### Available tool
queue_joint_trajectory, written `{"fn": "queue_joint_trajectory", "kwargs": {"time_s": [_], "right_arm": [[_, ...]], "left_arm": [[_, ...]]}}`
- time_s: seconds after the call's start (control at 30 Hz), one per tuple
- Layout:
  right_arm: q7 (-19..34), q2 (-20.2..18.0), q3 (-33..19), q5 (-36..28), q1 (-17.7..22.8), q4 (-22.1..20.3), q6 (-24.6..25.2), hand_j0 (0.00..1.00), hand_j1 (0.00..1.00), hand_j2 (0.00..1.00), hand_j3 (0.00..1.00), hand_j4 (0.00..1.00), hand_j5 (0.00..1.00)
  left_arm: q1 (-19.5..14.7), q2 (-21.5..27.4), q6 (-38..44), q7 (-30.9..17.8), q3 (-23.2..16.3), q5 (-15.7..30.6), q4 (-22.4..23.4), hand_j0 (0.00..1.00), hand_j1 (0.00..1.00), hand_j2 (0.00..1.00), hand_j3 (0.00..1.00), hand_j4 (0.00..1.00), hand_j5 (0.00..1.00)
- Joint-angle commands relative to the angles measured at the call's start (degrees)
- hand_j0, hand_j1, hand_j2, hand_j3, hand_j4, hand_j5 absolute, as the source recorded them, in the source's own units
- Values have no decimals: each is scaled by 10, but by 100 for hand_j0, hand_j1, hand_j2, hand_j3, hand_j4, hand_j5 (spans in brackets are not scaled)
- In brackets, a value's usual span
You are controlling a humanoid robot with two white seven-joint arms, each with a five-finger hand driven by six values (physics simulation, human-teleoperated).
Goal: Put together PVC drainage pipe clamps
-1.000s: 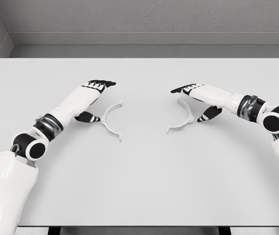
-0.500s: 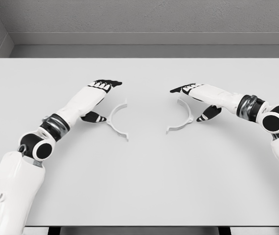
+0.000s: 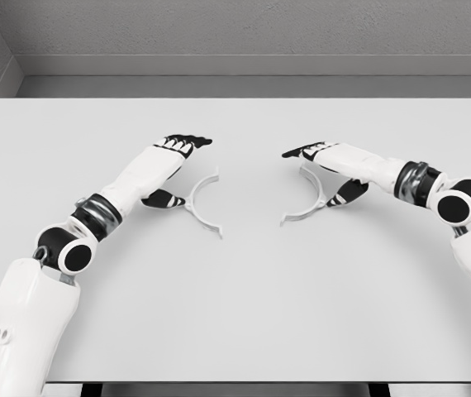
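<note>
Two white half-ring pipe clamp halves lie flat on the white table [image 3: 235, 314]. The left clamp half [image 3: 196, 208] opens to the right, and the right clamp half [image 3: 318, 201] opens to the left. My left hand [image 3: 178, 169] is beside the left half with its fingers [image 3: 190, 141] stretched out. Its thumb [image 3: 163, 198] touches the arc's outer side. My right hand [image 3: 325, 172] is just beyond the right half's top end, with fingers [image 3: 302, 151] extended and thumb [image 3: 347, 193] just outside the arc. Neither hand is curled around its piece.
A gap of bare table [image 3: 252, 198] separates the two halves. Grey walls [image 3: 235, 33] stand behind the table's far edge. Both forearms lie low over the table, angled inward from the sides.
My left hand has slid to the right toward the middle, and the left clamp half has moved with it. The right hand has edged slightly left, while its clamp half stays put.
</note>
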Motion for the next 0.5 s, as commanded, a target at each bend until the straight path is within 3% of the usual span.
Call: {"fn": "queue_joint_trajectory", "kwargs": {"time_s": [0.0, 0.33, 0.47], "right_arm": [[0, 1, 0, -3, 0, 0, 1, 100, 100, 100, 100, 100, 100], [0, -7, -6, -2, 0, 2, -1, 100, 100, 100, 100, 100, 100], [0, -19, -6, -1, -25, 16, 0, 100, 100, 100, 100, 100, 100]], "left_arm": [[0, 0, 1, 0, 0, 3, -1, 100, 100, 100, 100, 100, 100], [2, 1, 0, 0, -12, 3, -7, 100, 100, 100, 100, 100, 100], [3, 2, 0, 0, -15, 4, -14, 100, 100, 100, 100, 100, 100]]}}
